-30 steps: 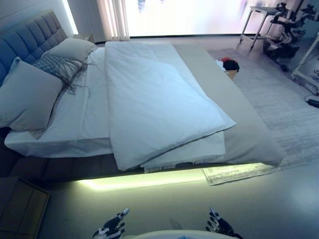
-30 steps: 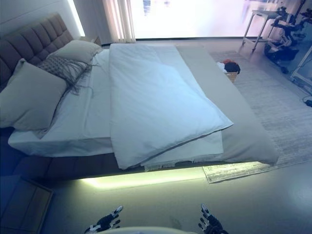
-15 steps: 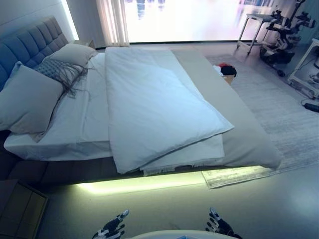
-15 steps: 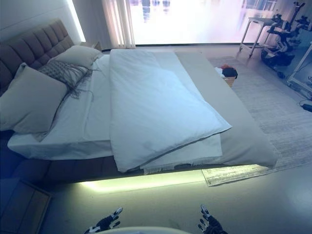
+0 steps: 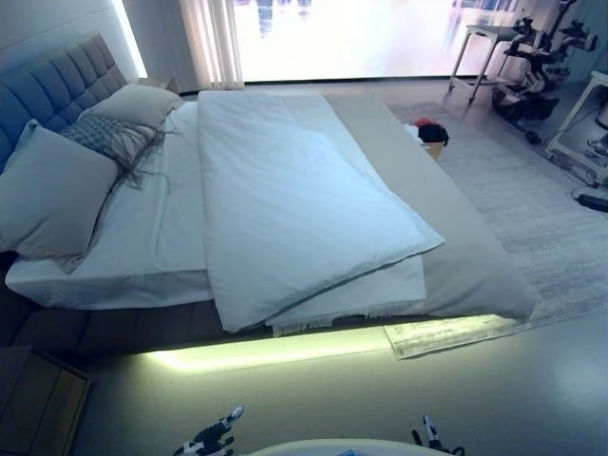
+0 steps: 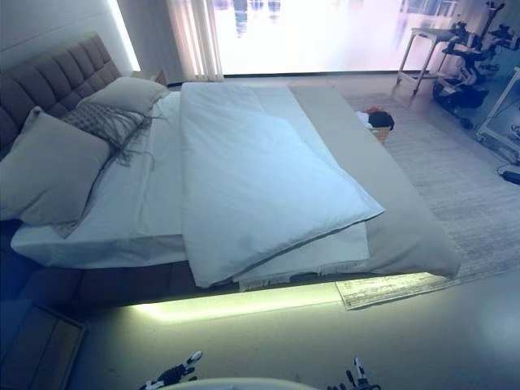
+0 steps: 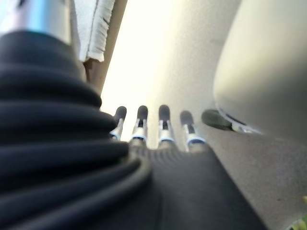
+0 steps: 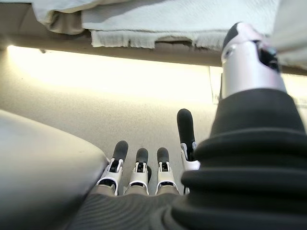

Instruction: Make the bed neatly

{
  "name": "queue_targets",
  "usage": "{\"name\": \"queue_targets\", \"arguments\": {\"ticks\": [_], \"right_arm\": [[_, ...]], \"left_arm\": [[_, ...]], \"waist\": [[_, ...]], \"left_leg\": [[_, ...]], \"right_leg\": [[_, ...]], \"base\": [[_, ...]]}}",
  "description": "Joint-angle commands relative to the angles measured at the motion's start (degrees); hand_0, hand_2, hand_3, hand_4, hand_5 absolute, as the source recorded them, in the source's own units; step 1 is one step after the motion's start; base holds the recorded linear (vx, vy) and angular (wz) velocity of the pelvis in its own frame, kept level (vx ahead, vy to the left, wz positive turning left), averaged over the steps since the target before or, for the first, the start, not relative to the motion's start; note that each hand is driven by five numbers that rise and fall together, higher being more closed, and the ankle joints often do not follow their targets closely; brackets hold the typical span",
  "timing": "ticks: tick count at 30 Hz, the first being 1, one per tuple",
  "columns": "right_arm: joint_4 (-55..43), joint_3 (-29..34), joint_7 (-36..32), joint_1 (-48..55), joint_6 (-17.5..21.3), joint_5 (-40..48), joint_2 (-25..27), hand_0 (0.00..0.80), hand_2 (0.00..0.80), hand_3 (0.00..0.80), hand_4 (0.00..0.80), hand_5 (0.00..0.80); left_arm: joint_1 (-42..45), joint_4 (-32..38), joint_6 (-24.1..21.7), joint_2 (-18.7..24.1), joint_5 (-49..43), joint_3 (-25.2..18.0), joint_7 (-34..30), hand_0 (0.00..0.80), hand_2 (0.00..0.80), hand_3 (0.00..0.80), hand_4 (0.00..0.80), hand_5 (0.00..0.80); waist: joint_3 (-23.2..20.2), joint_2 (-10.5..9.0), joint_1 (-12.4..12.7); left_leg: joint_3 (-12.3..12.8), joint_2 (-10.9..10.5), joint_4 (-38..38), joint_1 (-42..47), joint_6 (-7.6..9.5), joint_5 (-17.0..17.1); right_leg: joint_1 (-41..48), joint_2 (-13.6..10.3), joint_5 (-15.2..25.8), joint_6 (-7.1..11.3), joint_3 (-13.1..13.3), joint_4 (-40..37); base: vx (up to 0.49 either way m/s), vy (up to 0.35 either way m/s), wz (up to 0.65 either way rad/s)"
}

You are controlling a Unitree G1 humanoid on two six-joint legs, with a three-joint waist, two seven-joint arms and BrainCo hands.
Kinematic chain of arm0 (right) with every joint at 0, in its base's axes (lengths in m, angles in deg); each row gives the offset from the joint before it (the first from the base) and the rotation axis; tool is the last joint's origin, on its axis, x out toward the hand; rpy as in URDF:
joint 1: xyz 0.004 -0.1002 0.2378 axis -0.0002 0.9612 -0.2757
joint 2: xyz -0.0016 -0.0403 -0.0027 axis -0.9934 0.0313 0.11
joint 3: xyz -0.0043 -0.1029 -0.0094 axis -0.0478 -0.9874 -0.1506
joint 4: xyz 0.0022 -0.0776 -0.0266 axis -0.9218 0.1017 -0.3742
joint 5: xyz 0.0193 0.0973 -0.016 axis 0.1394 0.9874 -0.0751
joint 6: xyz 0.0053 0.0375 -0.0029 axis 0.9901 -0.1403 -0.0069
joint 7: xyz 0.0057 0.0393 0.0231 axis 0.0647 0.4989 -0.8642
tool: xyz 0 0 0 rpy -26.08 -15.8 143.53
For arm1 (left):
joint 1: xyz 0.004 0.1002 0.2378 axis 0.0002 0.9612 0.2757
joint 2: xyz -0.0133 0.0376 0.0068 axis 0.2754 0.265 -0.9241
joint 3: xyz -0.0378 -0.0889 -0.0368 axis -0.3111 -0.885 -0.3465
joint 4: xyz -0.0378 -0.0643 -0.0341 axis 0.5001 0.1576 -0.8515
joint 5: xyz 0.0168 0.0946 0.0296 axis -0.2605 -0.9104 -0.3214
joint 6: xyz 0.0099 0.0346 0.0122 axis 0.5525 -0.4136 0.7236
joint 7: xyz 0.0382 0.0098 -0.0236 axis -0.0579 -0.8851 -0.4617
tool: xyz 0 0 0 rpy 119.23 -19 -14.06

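A wide bed (image 5: pixel 114 313) with a tufted headboard (image 5: pixel 57 85) fills the middle of the eye views. A white duvet (image 5: pixel 294 209) lies folded along the bed's middle, its corner hanging over the near edge. A grey blanket (image 5: pixel 456 256) covers the right part. Two plain pillows (image 5: pixel 52 190) and a fringed cushion (image 5: pixel 109 133) lie at the head, on the left. My left hand (image 5: pixel 211 439) and my right hand (image 5: pixel 432 439) hang low near the floor in front of the bed, apart from it. Both are open and empty; the wrist views show straight fingers (image 8: pixel 139 165) over the floor.
A glowing light strip (image 5: pixel 275 347) runs under the bed's near edge. A pale rug (image 5: pixel 541 218) lies on the right, with a basket of clothes (image 5: pixel 429 135) beside the bed. A wooden nightstand (image 5: pixel 38 404) stands at lower left. A table and equipment (image 5: pixel 527 57) stand at the far right.
The camera has tilted slightly, shifting the whole picture. My right hand has dropped lower at the bottom edge. The bed and bedding have not moved.
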Motion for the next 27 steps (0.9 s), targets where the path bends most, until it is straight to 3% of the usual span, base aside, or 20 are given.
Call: {"name": "queue_targets", "arguments": {"ticks": [1,7,12,14,15,18,21,24,27], "right_arm": [[4.7,2.2,1.2,-4.8,-0.5,0.4,-2.0,0.0,0.0,0.0,0.0,0.0],[4.4,1.9,1.0,-4.9,0.3,-1.7,-1.9,0.0,0.0,0.0,0.0,0.0],[3.5,1.6,0.2,-5.8,-0.1,-4.7,-0.8,0.0,0.0,0.0,0.0,0.0],[2.4,1.4,0.5,-6.1,-0.2,-7.4,-0.1,0.0,0.0,0.0,0.0,0.0],[2.3,1.5,0.6,-6.2,-0.1,-7.8,0.1,0.0,0.0,0.0,0.0,0.0],[2.6,1.0,-0.3,-6.9,0.4,-9.4,0.8,0.0,0.0,0.0,0.0,0.0],[2.7,0.6,-1.2,-6.7,0.2,-10.0,1.2,0.0,0.0,0.0,0.0,0.0],[3.3,0.7,-3.1,-6.1,0.3,-10.7,1.6,0.0,0.0,0.0,0.0,0.0],[3.9,1.1,-3.7,-6.1,0.9,-12.8,1.4,0.0,0.0,0.0,0.0,0.0]], "left_arm": [[-3.8,-4.4,-0.7,-2.3,-1.9,-0.7,-0.7,0.0,0.0,0.0,0.0,0.0],[-4.2,-4.2,-0.4,-1.9,-2.1,-0.7,0.0,0.0,0.0,0.0,0.0,0.0],[-5.1,-4.3,-0.9,-1.6,-1.8,-2.0,0.4,0.0,0.0,0.0,0.0,0.0],[-4.3,-4.2,-1.6,-1.8,-1.1,-2.6,0.5,0.0,0.0,0.0,0.0,0.0],[-4.1,-4.2,-1.7,-1.9,-0.9,-2.7,0.5,0.0,0.0,0.0,0.0,0.0],[-2.9,-4.5,-2.5,-2.0,-0.2,-3.3,0.0,0.0,0.0,0.0,0.0,0.0],[-1.9,-4.6,-2.5,-2.0,-0.3,-3.1,0.5,0.0,0.0,0.0,0.0,0.0],[-0.7,-5.0,-2.7,-2.3,-0.9,-3.5,0.6,0.0,0.0,0.0,0.0,0.0],[-0.3,-5.0,-2.1,-1.9,-1.4,-4.3,0.6,0.0,0.0,0.0,0.0,0.0]], "waist": [[1.7,-0.03,-0.9],[2.4,0.16,-1.4],[5.0,-1.36,-1.2],[6.5,-1.12,-0.5],[6.7,-0.96,-0.3],[7.6,0.56,1.2],[7.8,0.87,3.5],[7.5,0.51,4.5],[6.5,0.76,4.4]], "left_leg": [[0.4,-3.5,0.0,-0.8,2.53,-0.6],[0.2,-3.2,0.9,-0.9,2.93,-0.1],[0.4,-2.6,17.2,-6.9,1.88,-3.8],[-1.0,-1.7,23.1,-11.9,-0.15,1.4],[-1.2,-1.5,23.3,-12.7,-0.46,2.2],[-1.4,0.6,11.5,-15.8,-1.9,7.7],[-4.2,1.6,0.5,-18.8,-3.29,14.0],[-5.0,2.1,0.0,-22.0,-3.63,14.2],[-0.1,3.5,0.2,-19.6,-2.79,12.7]], "right_leg": [[-0.4,2.3,1.2,0.43,0.9,0.5],[-2.2,2.6,-1.2,-0.43,1.7,5.7],[-4.5,1.3,-3.1,-2.75,0.4,10.5],[-4.2,1.6,-3.4,-3.75,1.0,11.0],[-4.1,1.8,-3.5,-3.79,1.2,11.2],[-1.3,2.8,-4.8,-2.94,3.5,9.9],[3.6,3.0,-6.1,-2.61,5.4,7.3],[7.2,2.5,-8.0,-2.4,6.7,6.3],[9.1,-0.6,-9.4,-0.44,4.7,7.7]], "base": [[0.0,0.0,0.0],[0.019,-0.037,0.0],[0.003,-0.087,-0.01],[0.076,-0.012,-0.03],[0.157,0.074,-0.1],[0.271,0.148,-0.21],[0.354,0.122,-0.12],[0.401,0.155,-0.38],[0.413,0.244,-0.64]]}}
